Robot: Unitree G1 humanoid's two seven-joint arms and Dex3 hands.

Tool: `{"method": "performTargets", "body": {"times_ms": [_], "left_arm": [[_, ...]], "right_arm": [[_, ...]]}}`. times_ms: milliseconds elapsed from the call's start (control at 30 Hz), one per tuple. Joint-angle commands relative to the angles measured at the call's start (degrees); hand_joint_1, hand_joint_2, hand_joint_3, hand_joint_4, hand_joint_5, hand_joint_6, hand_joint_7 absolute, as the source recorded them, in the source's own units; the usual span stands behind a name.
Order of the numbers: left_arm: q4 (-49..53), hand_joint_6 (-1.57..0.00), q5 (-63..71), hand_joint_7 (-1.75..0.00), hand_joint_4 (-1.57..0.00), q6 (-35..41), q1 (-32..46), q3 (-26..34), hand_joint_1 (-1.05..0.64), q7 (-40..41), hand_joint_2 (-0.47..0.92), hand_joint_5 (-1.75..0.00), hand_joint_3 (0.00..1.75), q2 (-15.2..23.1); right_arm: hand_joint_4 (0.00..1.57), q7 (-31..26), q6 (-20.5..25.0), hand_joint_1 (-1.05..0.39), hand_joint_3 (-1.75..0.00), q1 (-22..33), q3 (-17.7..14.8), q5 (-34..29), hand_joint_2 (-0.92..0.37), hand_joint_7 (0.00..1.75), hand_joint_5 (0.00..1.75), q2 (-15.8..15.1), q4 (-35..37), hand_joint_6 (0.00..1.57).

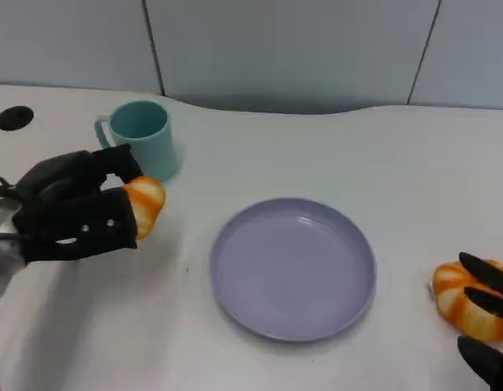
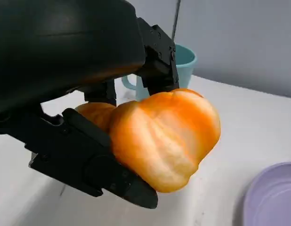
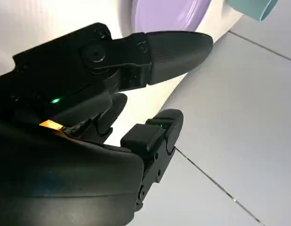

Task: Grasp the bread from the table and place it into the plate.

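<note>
Half-hidden bread (image 1: pixel 146 204) — left hand (image 1: pixel 72 208)

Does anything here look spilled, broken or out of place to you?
Nothing looks spilled or broken. The plate lies flat and bare, and the teal cup stands upright. One bread is held in the left hand; a second bread lies at the table's right, with the right hand over it.
</note>
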Motion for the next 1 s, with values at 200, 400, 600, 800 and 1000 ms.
{"method": "performTargets", "body": {"times_ms": [200, 400, 600, 800, 1000], "left_arm": [[-5.6, -0.49, -3.4, -1.75, -0.71, -9.4, -0.6, 1.0, -0.25, -5.5, 0.92, -1.75, 0.09, -2.5], [-5.6, -0.49, -3.2, -1.75, -0.7, -11.8, -3.8, -0.5, -0.27, -10.7, 0.92, -1.75, 0.14, -7.7], [-4.2, -0.5, -1.5, -1.75, -0.76, -14.4, -8.1, -2.8, -0.25, -11.6, 0.92, -1.75, 0.14, -12.4], [-1.3, -0.54, 0.5, -1.75, -0.76, -11.9, -13.2, -5.6, -0.15, -12.8, 0.87, -1.75, 0.12, -17.5], [1.8, -0.57, 6.7, -1.75, -0.78, -9.0, -16.3, -9.9, -0.14, -8.1, 0.88, -1.75, 0.12, -19.6]], "right_arm": [[0.84, -0.9, -2.0, -0.33, -0.35, -0.6, -0.5, 0.3, -0.92, 0.0, 0.02, -0.6, 2.3, 0.63], [0.85, -1.0, -1.2, -0.34, -0.35, -0.3, -0.3, 0.1, -0.92, 0.01, 0.02, -0.2, 1.9, 0.64], [0.85, -0.9, -1.4, -0.34, -0.33, 0.2, -0.3, 0.3, -0.92, 0.0, 0.02, -0.3, 1.8, 0.64], [0.85, -0.2, -1.4, -0.34, -0.34, 0.8, -0.4, 0.7, -0.92, 0.0, 0.01, -0.9, 1.4, 0.64], [0.83, 0.4, 0.8, -0.35, -0.34, 1.7, 0.1, 1.0, -0.92, 0.0, 0.0, -0.1, -0.8, 0.64]]}}
